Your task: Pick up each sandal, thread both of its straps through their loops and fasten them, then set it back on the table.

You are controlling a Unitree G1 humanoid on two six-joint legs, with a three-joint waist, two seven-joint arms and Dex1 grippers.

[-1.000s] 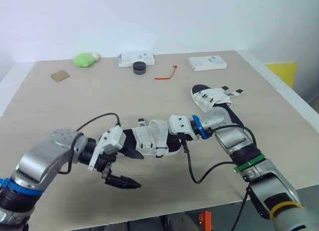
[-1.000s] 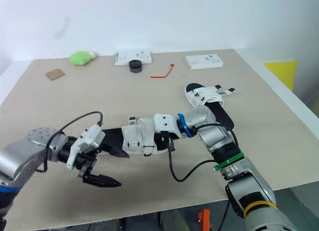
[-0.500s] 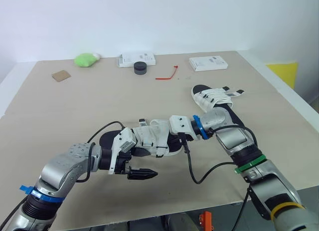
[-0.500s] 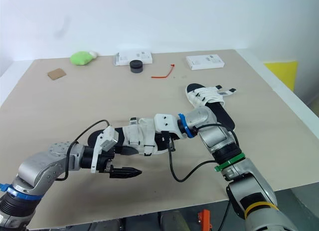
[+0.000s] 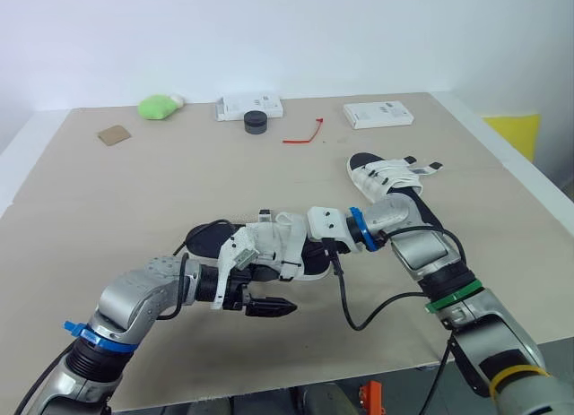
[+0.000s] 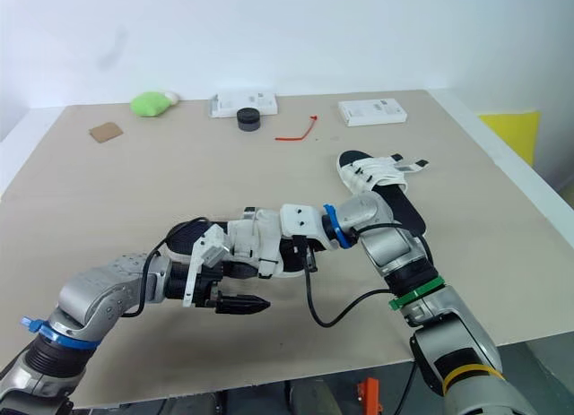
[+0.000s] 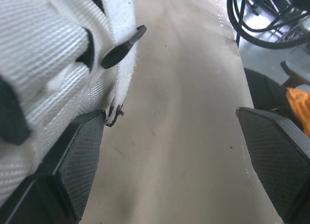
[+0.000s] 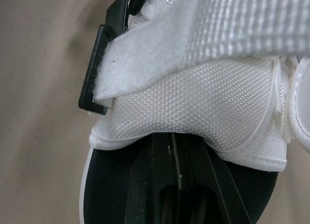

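The near sandal (image 5: 269, 245), black-soled with white straps, lies at the table's front middle. My right gripper (image 8: 179, 185) reaches in from the right, its fingers pressed together on the black sole (image 8: 121, 185) under the white upper. My left gripper (image 5: 280, 305) sits just in front of this sandal, open, fingers wide apart. One of its fingers (image 7: 72, 171) rests against the white strap webbing (image 7: 48, 54), with bare table between the two. A second sandal (image 5: 390, 177) lies farther back on the right, its strap ends (image 5: 430, 167) sticking out loose.
Along the back of the table are a green object (image 5: 159, 105), a brown card (image 5: 113, 135), a white box (image 5: 248, 106), a black round piece (image 5: 256, 122), a red tie (image 5: 302, 134) and another white box (image 5: 378, 115). The table's front edge (image 5: 296, 379) runs in front of my left gripper.
My left gripper has swung to the right and in toward the near sandal, from open table at the front left to right beside its straps. The right arm and both sandals stay put.
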